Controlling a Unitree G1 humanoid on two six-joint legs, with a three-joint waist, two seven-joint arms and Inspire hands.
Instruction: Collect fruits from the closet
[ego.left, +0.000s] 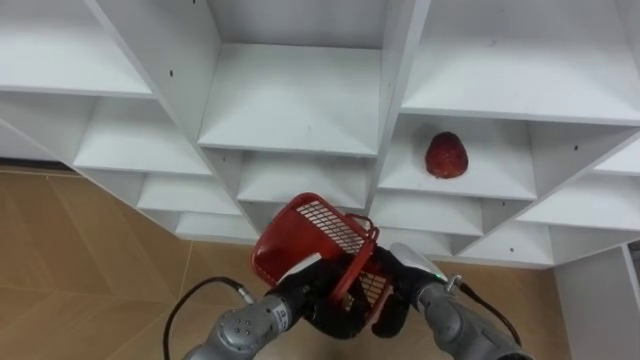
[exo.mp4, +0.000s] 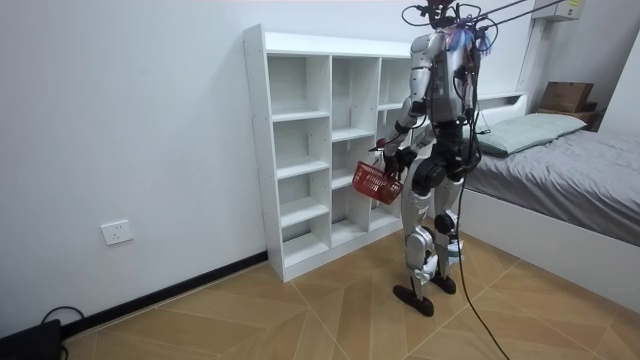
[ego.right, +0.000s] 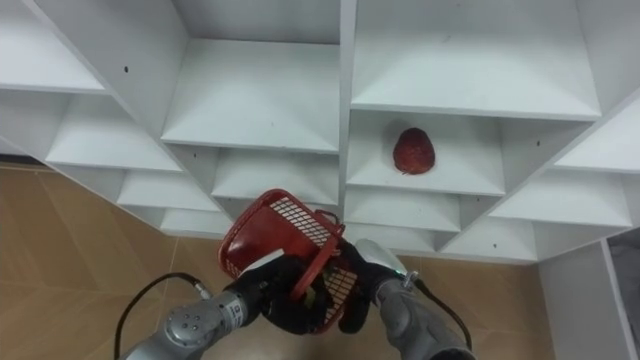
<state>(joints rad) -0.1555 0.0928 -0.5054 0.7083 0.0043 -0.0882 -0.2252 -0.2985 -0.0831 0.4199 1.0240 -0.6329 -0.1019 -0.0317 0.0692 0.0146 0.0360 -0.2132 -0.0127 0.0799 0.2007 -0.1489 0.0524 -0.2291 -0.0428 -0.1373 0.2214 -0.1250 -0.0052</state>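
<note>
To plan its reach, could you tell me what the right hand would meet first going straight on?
Likely the red basket, beside the right hand; the fruit sits on a shelf.

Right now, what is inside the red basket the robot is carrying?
In the red basket, only its mesh wall shows in the upper part, no fruit. The left hand and right hand cover the lower part, so anything there is hidden.

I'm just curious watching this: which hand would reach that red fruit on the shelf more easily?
Probably the right hand: the red fruit lies up on its side, while the left hand grips the red basket.
</note>
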